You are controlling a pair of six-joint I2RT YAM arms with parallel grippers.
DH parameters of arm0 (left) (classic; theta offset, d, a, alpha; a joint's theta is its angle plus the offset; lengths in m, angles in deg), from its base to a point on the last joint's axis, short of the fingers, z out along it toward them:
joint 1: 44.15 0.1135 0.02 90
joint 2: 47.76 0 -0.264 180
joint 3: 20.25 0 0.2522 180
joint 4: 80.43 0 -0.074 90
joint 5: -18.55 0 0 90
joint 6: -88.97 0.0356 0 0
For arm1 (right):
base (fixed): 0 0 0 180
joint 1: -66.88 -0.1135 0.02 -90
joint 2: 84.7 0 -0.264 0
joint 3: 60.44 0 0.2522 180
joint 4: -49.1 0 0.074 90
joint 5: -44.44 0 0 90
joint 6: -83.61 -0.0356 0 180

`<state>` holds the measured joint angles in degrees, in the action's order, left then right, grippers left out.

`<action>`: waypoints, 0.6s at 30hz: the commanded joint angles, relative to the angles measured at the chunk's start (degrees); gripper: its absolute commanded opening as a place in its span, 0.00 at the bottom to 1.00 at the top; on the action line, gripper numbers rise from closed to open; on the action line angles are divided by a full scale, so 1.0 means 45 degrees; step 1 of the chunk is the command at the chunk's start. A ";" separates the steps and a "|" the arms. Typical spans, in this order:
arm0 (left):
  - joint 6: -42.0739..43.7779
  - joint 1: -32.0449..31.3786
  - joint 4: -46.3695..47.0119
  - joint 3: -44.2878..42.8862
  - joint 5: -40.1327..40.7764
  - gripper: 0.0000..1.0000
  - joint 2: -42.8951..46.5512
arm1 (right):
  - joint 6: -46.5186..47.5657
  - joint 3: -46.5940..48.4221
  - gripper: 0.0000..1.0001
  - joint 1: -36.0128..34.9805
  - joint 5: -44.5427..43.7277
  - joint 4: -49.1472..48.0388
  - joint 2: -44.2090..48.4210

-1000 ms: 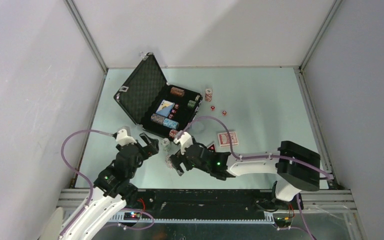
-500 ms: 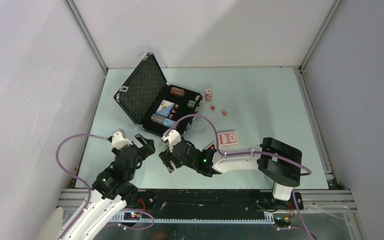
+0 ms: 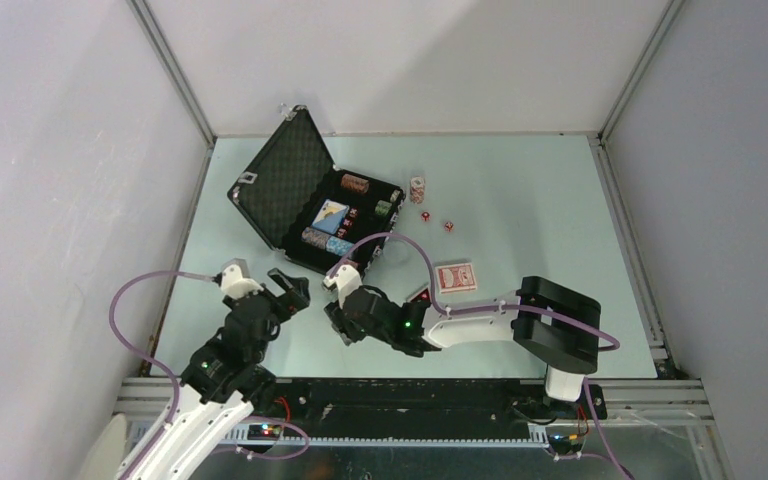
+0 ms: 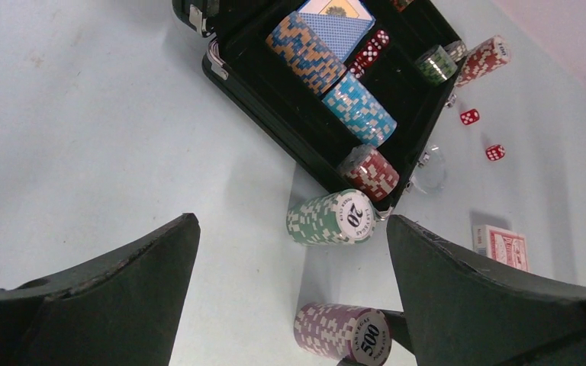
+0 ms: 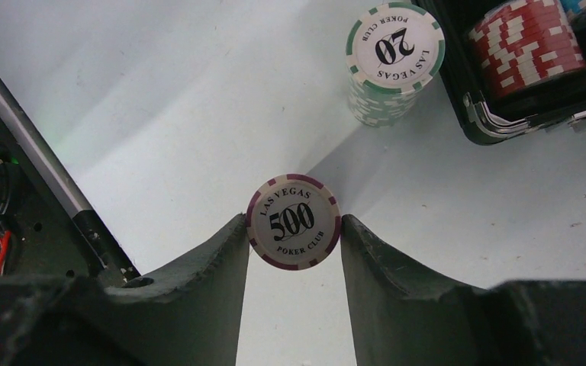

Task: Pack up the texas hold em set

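Pale green table [image 3: 520, 200]: your right gripper [image 5: 292, 223] pinches the purple 500 stack [image 5: 294, 204], likely bound for the briefcase [image 3: 285, 180]. Your left gripper [image 4: 291, 219] hangs wide, empty.

The right end effector [image 5: 293, 231], with the purple 500 chip stack [image 5: 294, 219] carried between its fingers, has been drawn leftward across the table [image 3: 520, 200]. The left end effector [image 4: 290, 223] has been shifted slightly leftward.

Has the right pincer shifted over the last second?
Yes. The right pincer, shut on the purple 500 chip stack, went leftward, away from the red card deck.
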<state>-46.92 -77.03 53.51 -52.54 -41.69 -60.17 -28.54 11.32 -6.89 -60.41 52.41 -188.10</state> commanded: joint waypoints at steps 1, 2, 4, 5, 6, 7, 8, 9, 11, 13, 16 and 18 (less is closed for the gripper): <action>0.0310 -0.0030 0.0359 -0.0073 -0.0134 1.00 0.0317 | -0.0176 0.0490 0.46 -0.0020 -0.0372 0.0267 0.0265; 0.0342 -0.0035 0.0477 -0.0041 -0.0296 1.00 0.0306 | -0.0166 0.0481 0.44 0.0006 -0.0430 0.0384 0.0433; 0.0433 -0.0036 0.0631 -0.0031 -0.0523 1.00 0.0231 | -0.0166 0.0477 0.41 0.0094 -0.0376 0.0583 0.0730; 0.0486 -0.0036 0.0681 -0.0028 -0.0599 1.00 0.0167 | -0.0207 0.0473 0.40 0.0158 -0.0335 0.0643 0.0955; 0.0517 -0.0036 0.0816 -0.0050 -0.0754 1.00 0.0068 | -0.0230 0.0472 0.37 0.0275 -0.0245 0.0761 0.1067; 0.0566 -0.0036 0.0862 -0.0066 -0.0822 1.00 0.0026 | -0.0257 0.0471 0.36 0.0402 -0.0211 0.0810 0.1244; 0.0587 -0.0036 0.0954 -0.0088 -0.0922 1.00 -0.0070 | -0.0275 0.0471 0.33 0.0469 -0.0136 0.0901 0.1329; 0.0612 -0.0036 0.1026 -0.0095 -0.0955 1.00 -0.0102 | -0.0288 0.0422 0.32 0.0568 -0.0059 0.0928 0.1500; 0.0650 -0.0029 0.1122 -0.0155 -0.1011 1.00 -0.0186 | -0.0323 0.0267 0.31 0.0745 0.0051 0.0897 0.1808; 0.0715 -0.0033 0.1205 -0.0187 -0.1093 1.00 -0.0226 | -0.0369 0.0045 0.30 0.0909 0.0182 0.0876 0.2181; 0.0975 -0.0031 0.1426 -0.0175 -0.1452 1.00 -0.0216 | -0.0447 -0.0265 0.30 0.1180 0.0367 0.0902 0.2794; 0.1457 -0.0028 0.1897 -0.0085 -0.2159 0.99 -0.0162 | -0.0572 -0.0561 0.29 0.1549 0.0544 0.0994 0.3463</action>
<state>-44.49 -77.03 57.38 -52.52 -46.76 -60.87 -29.48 9.77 -1.95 -58.97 59.49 -179.92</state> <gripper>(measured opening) 0.996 0.462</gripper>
